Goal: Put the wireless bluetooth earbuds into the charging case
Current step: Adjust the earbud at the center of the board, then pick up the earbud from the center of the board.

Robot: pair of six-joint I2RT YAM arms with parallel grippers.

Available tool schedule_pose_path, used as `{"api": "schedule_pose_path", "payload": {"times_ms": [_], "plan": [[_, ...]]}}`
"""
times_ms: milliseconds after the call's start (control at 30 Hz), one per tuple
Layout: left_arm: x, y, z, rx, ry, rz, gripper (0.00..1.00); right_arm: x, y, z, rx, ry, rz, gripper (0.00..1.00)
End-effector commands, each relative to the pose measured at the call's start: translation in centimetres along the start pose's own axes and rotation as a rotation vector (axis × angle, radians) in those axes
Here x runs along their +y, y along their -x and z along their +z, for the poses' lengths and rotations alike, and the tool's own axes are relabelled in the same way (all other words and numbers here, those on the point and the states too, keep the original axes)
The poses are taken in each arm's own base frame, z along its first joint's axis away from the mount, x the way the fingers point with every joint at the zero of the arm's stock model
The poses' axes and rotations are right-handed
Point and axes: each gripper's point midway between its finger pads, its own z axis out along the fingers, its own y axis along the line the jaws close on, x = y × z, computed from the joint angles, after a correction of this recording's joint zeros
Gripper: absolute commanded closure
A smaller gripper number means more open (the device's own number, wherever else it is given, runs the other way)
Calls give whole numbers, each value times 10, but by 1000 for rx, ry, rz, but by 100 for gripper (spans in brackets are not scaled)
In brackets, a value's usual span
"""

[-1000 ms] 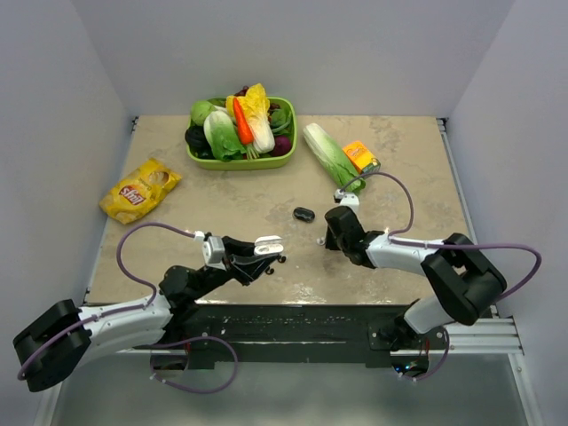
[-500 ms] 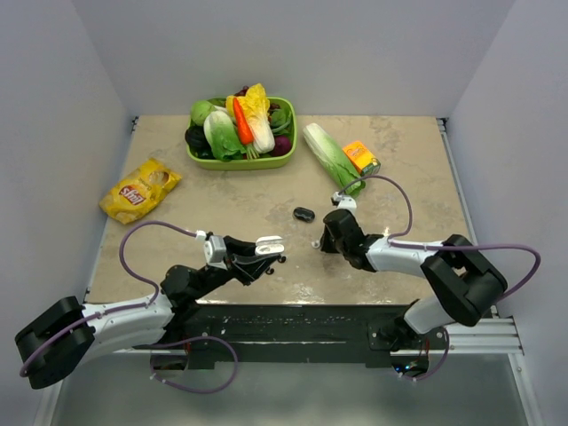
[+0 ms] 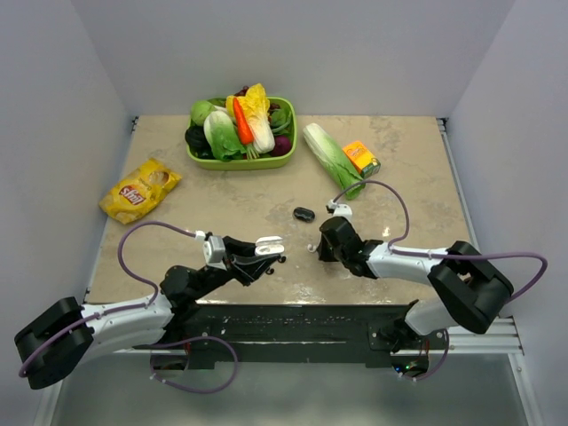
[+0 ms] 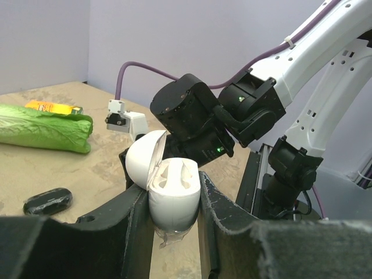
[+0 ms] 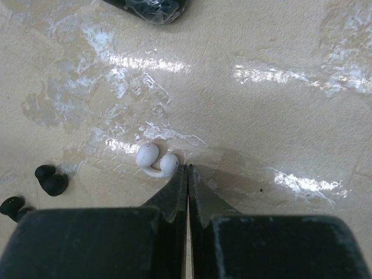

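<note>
While our left gripper (image 4: 172, 195) clamps the lid-open charging case (image 4: 174, 206), our right gripper (image 5: 187, 174) sits pinched together, tips just beside a white earbud (image 5: 156, 159).

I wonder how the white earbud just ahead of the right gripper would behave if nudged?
The white earbud looks like two smooth rounded lobes joined by a thin bridge, so it would probably skid or pivot on the glossy table rather than roll far. Being much smaller than the right gripper, it seems light and apt to slip from a pinch.
</note>
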Motion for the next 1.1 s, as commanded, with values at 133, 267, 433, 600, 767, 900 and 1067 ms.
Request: {"api": "schedule_pose_path", "payload": {"times_ms": [133, 267, 433, 600, 767, 900, 1067], "plan": [[6, -51, -49, 102, 34, -26, 100, 20, -15, -9, 50, 84, -71, 98], [5, -50, -49, 102, 29, -25, 100, 17, -13, -11, 41, 73, -94, 91], [6, -50, -49, 102, 33, -21, 100, 21, 5, -30, -15, 91, -120, 85], [7, -49, -49, 99, 42, -14, 100, 48, 26, -55, -78, 214, -238, 53], [7, -49, -49, 97, 43, -16, 100, 67, 20, -42, 1, 273, -363, 45], [8, -49, -50, 97, 48, -16, 100, 69, 14, -28, 31, 264, -378, 45], [9, -50, -52, 100, 54, -15, 100, 75, 16, -21, 26, 268, -380, 46]]}}
